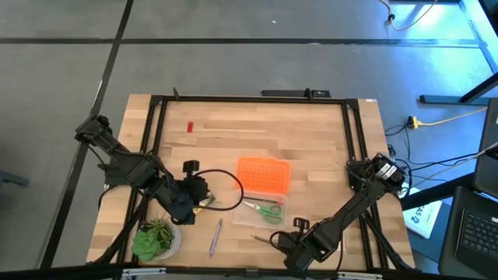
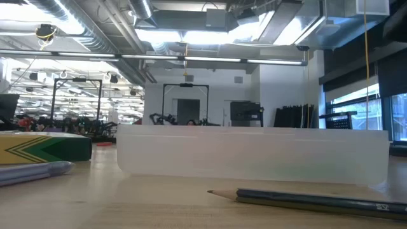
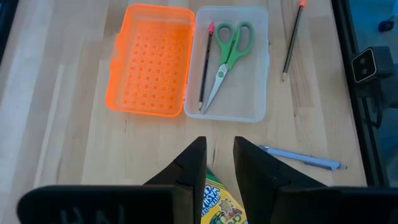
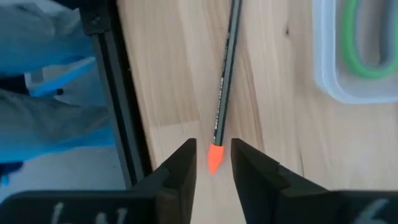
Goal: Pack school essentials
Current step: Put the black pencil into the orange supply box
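I see the left hand [image 3: 219,163] narrowly parted over the crayon box [image 3: 219,202]. The right hand [image 4: 211,163] stands narrowly parted above a pencil's [image 4: 224,81] orange end on the table [image 1: 311,136]. Scissors [image 3: 227,53] and a second pencil [image 3: 206,65] lie in the clear case [image 3: 255,109].
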Action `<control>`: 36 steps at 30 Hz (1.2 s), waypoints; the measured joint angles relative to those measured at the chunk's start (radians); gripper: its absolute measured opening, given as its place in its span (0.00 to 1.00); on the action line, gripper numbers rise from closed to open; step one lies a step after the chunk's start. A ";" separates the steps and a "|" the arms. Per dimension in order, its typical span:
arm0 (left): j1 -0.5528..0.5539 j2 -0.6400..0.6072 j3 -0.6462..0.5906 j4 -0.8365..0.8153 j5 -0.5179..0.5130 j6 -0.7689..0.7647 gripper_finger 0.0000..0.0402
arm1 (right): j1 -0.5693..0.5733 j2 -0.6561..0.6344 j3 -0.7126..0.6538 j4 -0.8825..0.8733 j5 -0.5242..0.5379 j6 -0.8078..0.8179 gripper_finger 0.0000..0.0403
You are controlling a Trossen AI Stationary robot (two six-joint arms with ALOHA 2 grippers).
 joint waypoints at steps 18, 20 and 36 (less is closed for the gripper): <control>0.000 0.000 0.000 0.002 0.002 -0.001 0.18 | -0.002 0.005 -0.088 0.057 -0.053 0.046 0.42; 0.000 0.000 0.000 0.002 0.002 -0.001 0.18 | -0.002 0.005 -0.113 0.119 -0.053 0.045 0.42; 0.000 0.000 0.000 0.002 0.002 -0.001 0.18 | 0.003 0.005 -0.209 0.239 -0.053 0.048 0.42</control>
